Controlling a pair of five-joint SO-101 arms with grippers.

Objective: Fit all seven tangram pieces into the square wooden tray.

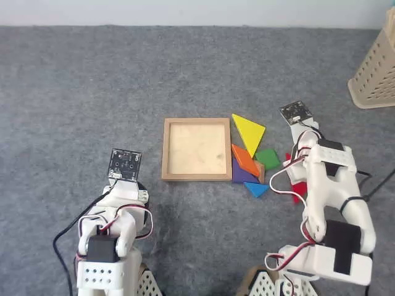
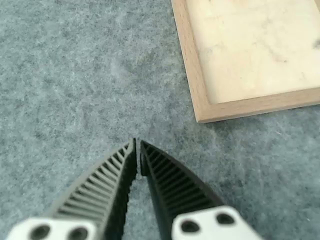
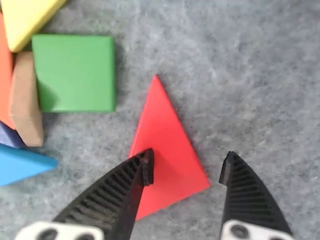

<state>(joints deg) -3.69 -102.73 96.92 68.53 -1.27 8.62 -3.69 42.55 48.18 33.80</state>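
The square wooden tray (image 1: 196, 122) lies mid-table with nothing in it; its corner (image 2: 200, 95) appears in the left wrist view. Right of it lie the yellow triangle (image 1: 248, 132), orange piece (image 1: 245, 160), green square (image 1: 268, 158), purple piece (image 1: 241, 174), a tan wooden piece (image 1: 261, 171) and blue triangle (image 1: 255, 189). The red triangle (image 3: 165, 147) lies flat on the carpet, partly hidden under the right arm in the high view (image 1: 299, 188). My right gripper (image 3: 186, 170) is open, its fingers straddling the red triangle's wide end. My left gripper (image 2: 138, 149) is shut on nothing, over carpet near the tray's corner.
Grey carpet covers the table. A cream slatted basket (image 1: 378, 68) stands at the far right edge. The green square (image 3: 74, 72), yellow triangle (image 3: 27, 17), tan piece (image 3: 27, 100) and blue triangle (image 3: 20, 162) lie close beside the red one.
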